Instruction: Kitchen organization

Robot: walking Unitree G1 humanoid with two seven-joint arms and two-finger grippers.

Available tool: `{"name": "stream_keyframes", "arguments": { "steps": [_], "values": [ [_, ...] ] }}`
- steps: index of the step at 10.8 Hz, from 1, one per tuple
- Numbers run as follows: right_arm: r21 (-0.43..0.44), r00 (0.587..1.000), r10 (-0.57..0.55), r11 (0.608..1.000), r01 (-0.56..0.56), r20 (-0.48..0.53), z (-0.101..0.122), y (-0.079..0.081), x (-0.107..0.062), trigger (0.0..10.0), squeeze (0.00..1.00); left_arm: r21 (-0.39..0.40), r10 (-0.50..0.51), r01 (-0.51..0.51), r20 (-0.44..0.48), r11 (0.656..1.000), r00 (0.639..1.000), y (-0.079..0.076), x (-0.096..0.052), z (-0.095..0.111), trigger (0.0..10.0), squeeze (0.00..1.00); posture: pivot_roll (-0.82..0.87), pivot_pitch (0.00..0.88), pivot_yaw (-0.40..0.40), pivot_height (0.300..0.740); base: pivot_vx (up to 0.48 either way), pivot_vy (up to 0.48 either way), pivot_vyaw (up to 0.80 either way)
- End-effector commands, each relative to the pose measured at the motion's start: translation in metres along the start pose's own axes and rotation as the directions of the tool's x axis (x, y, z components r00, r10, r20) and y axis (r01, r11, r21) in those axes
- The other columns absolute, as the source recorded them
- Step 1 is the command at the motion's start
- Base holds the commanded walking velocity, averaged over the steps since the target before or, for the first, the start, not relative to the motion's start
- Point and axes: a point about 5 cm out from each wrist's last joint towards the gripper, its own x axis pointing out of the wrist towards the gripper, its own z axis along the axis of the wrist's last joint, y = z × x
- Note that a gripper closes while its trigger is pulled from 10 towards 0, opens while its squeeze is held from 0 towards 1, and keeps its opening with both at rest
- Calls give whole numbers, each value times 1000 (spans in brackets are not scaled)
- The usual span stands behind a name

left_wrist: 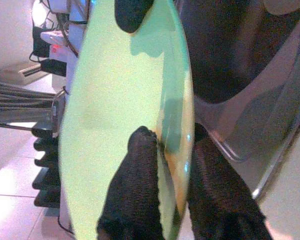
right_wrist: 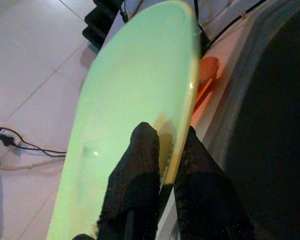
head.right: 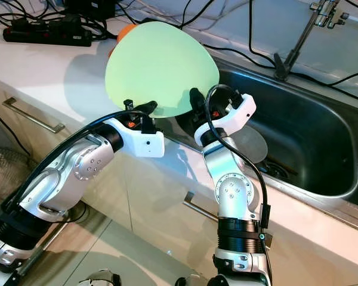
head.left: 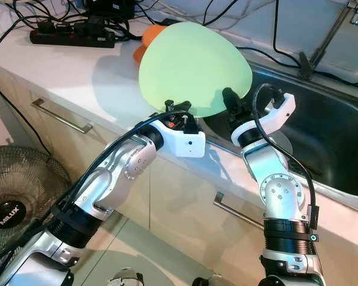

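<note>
Both end effectors are holding one pale green plate (head.left: 194, 65) up on edge, tilted, above the front lip of the bench (head.left: 65, 74), just at the near left corner of the steel sink (head.left: 322, 137). The left end effector (head.left: 179, 110) is gripping the plate's lower rim; in the left wrist view its two black fingers (left_wrist: 135, 190) are pressing on opposite faces of the plate, pinching the rim between them. The right end effector (head.left: 231, 101) is gripping the rim further toward the sink side; in the right wrist view its fingers (right_wrist: 137, 175) are likewise straddling the plate's edge, one on each face, pinching it.

Behind the plate, an orange dish (head.left: 149, 39) is peeking out on the bench, mostly hidden; whether it is touching the plate cannot be told. At the back left of the bench a black power strip (head.left: 71, 37) is lying with several plugs in it, and black cables are trailing across the bench and along the wall behind the sink. A round pale disc (head.right: 250, 146) is lying in the sink basin beside the right wrist. A tap (head.right: 298, 42) is rising at the back of the sink. On the floor to the left, a fan (head.left: 18, 190) is standing in front of the cabinet, whose drawer carries a bar handle (head.left: 62, 116).
</note>
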Motion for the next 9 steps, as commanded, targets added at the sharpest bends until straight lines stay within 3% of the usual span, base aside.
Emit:
{"name": "stream_keyframes", "arguments": {
  "steps": [1, 5, 6, 9],
  "values": [
    [32, 1000, -1, 999, 0, 8, -2, 6, 4, 0, 0, -4, 86, -86, 16, 996, 996, 18, -2, 3, 10000, 1000, 87, 60, -88, 719, 0, 0, 0],
    [51, 994, -79, 996, 76, 75, 7, -4, 6, 0, 0, -26, 92, -91, 33, 996, 995, 18, -2, 6, 10000, 1000, 88, 61, -88, 719, 0, 0, 0],
    [74, 984, -134, 989, 125, 120, 15, -11, 6, 0, 0, -30, 90, -89, 45, 996, 995, 18, -2, 8, 10000, 0, 89, 60, -88, 719, 0, 0, 0],
    [118, 952, -217, 974, 195, 216, 33, -24, 5, 0, 0, -44, 85, -83, 49, 996, 995, 17, -2, 8, 10000, 0, 89, 60, -88, 719, 0, 0, 0]
  ]
}}
